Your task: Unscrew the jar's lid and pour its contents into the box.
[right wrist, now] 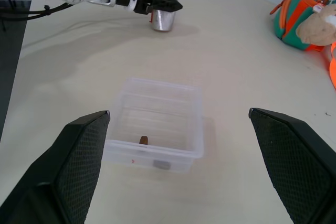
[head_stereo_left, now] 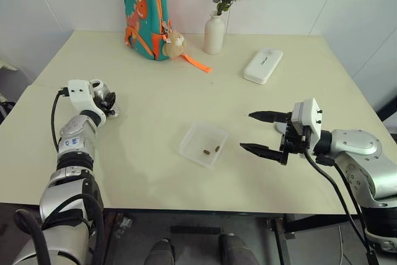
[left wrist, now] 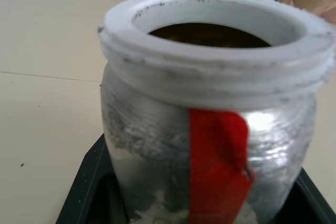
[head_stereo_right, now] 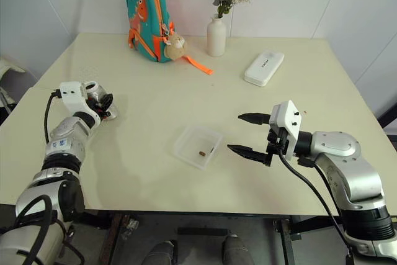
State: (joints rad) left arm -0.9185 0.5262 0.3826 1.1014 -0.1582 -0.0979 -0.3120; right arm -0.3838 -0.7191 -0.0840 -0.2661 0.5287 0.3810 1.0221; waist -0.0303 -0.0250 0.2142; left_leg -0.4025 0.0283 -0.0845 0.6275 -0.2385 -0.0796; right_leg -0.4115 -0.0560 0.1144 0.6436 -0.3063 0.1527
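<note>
1. The left gripper (head_stereo_left: 107, 102) is clamped tight on the jar (head_stereo_left: 99, 89), which stands upright on the table (head_stereo_left: 149, 79) near its left edge. The jar's mouth is open with no lid on it, and red tape runs down its side in the left wrist view.
2. The right gripper (head_stereo_left: 263, 133) hangs just right of the box (head_stereo_left: 203, 144) with its fingers (head_stereo_left: 259, 149) spread wide and nothing between them. It points across the table toward the box, close to the front edge.
3. The box sits mid-table, toward the front, on bare tabletop with open room all round it. Two small brown pellets (head_stereo_left: 211, 150) lie inside it.
4. A wide bare stretch of tabletop lies between the jar and the box, so they are well apart.
5. At the back edge stand the backpack (head_stereo_left: 147, 13) with a small plush toy (head_stereo_left: 174, 44) hanging on it, and the white vase (head_stereo_left: 214, 33) of flowers just right of it. All are far from both grippers.
6. A white case (head_stereo_left: 262, 65) lies flat at back right, well behind the right gripper.
7. The front left of the table is bare apart from the left arm reaching over it.
</note>
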